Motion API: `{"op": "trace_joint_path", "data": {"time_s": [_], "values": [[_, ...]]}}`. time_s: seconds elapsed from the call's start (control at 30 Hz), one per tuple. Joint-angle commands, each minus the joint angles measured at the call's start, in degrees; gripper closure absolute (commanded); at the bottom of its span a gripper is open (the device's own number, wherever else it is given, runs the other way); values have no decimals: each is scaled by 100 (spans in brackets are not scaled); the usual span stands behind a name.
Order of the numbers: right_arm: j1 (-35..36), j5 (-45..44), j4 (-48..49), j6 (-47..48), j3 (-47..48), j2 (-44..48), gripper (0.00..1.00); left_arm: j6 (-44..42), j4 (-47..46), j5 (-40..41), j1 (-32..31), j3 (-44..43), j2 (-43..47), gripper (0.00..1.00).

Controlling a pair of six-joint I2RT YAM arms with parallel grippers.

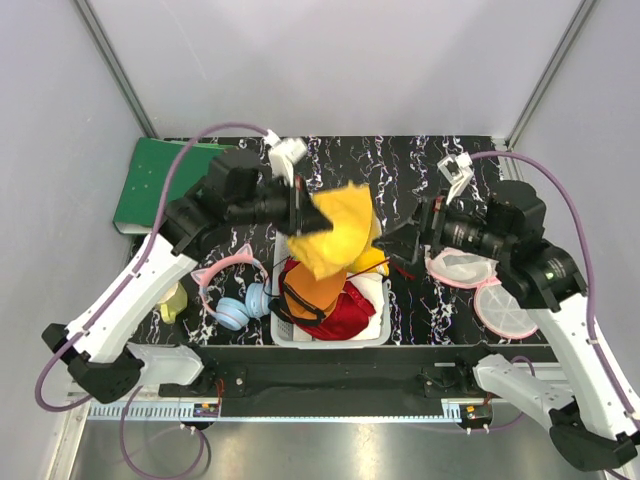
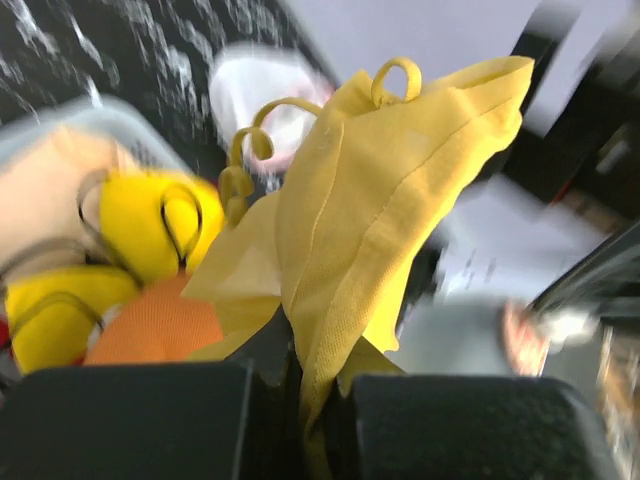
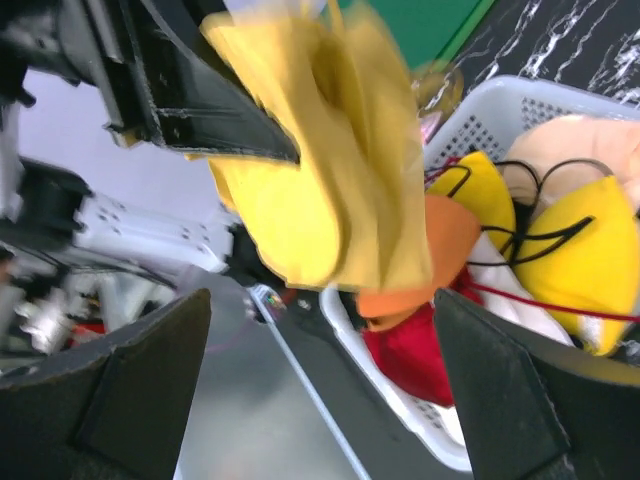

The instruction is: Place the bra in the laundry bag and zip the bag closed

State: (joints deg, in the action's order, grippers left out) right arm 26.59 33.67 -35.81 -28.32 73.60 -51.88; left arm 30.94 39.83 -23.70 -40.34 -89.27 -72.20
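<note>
The plain yellow bra (image 1: 340, 235) hangs in the air above the basket, pinched by my left gripper (image 1: 298, 212), which is shut on a fold of its fabric (image 2: 380, 200). In the left wrist view that gripper (image 2: 305, 400) has the cloth squeezed between its black jaws. My right gripper (image 1: 410, 240) stands open just right of the bra, which fills the upper part of its wrist view (image 3: 310, 170) beyond the spread jaws (image 3: 320, 400). The laundry bag (image 1: 462, 268), white mesh with a pink rim, lies open on the table below the right arm, its round flap (image 1: 505, 310) beside it.
A grey-white plastic basket (image 1: 372, 335) at the front centre holds an orange bra (image 1: 315, 290), red cloth (image 1: 352, 315) and a yellow bra with black straps (image 3: 580, 240). Pink cat-ear headphones (image 1: 235, 290) and a green board (image 1: 160, 185) lie on the left.
</note>
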Motion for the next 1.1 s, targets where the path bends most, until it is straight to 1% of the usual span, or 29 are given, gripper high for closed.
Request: {"op": "trace_joint_path", "data": {"time_s": [0.0,0.03,0.17,0.27,0.37,0.47,0.63,0.67,0.73,0.77,0.9,1.0,1.07], "values": [[39,577,-1489,1863,655,-112,1,-1361,674,-1214,-465,401,294,100],[39,805,-1664,2082,725,-243,1,-1449,710,-1311,-658,437,295,100],[39,2034,-1754,2199,814,-358,3,-1722,894,-1549,-975,525,260,100],[66,2519,-1938,2278,866,-446,3,-1837,912,-1567,-1230,499,242,100],[346,2644,-1965,2208,858,-586,4,-1924,947,-1620,-1476,394,75,100],[628,2811,-1956,2094,814,-753,8,-2082,1105,-1646,-1723,227,-179,100],[908,2952,-1789,1856,682,-832,11,-2364,1395,-1611,-1881,-169,-505,100],[970,2961,-1798,1856,664,-876,16,-2425,1448,-1628,-1890,-308,-540,100],[1137,2979,-1824,1804,586,-947,21,-2496,1501,-1585,-1890,-432,-637,100],[1173,2935,-1815,1795,550,-956,25,-2557,1553,-1559,-1890,-502,-663,100],[1235,2856,-1658,1654,260,-868,35,-2628,1606,-1506,-1881,-731,-734,100],[1261,2689,-1465,1540,41,-868,37,-2619,1606,-1558,-1881,-758,-742,100],[1261,2409,-1455,1574,-13,-885,35,-2645,1615,-1611,-1881,-732,-716,100]]}}
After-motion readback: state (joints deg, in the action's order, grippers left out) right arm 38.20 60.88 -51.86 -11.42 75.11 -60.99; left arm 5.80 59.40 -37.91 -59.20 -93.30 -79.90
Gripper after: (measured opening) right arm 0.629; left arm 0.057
